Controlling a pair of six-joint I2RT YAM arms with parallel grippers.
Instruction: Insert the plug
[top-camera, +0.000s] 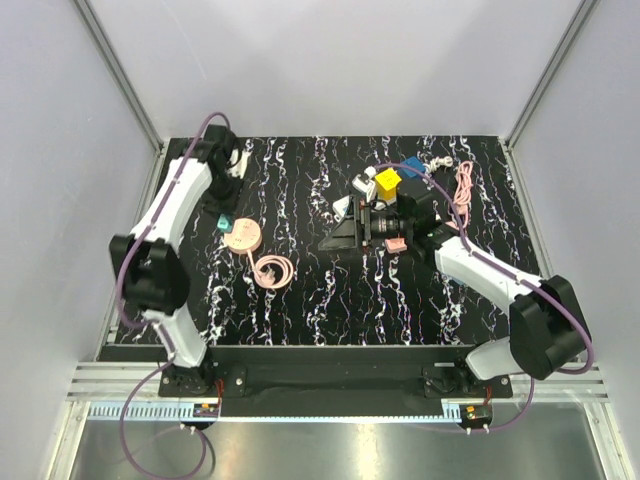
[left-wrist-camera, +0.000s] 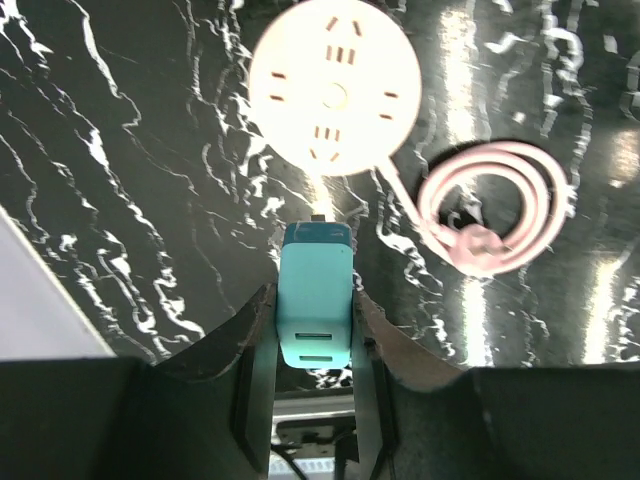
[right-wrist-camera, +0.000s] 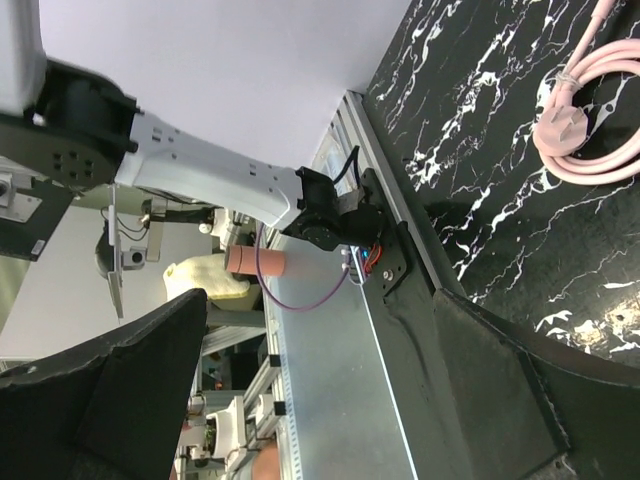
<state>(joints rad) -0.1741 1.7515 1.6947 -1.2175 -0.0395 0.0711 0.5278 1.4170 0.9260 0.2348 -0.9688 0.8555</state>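
Observation:
In the left wrist view a teal plug sits upright between the fingers of my left gripper, which is shut on it. Its metal prongs point at the round pale-pink socket just ahead, a short gap apart. From above, the plug and left gripper are at the socket's upper left edge. My right gripper is open mid-table with nothing between its jaws, its fingers spread wide.
The socket's pink cable lies coiled to its lower right, with its own plug inside the coil. Behind the right gripper lie a yellow block, a blue piece, white parts and another pink cable.

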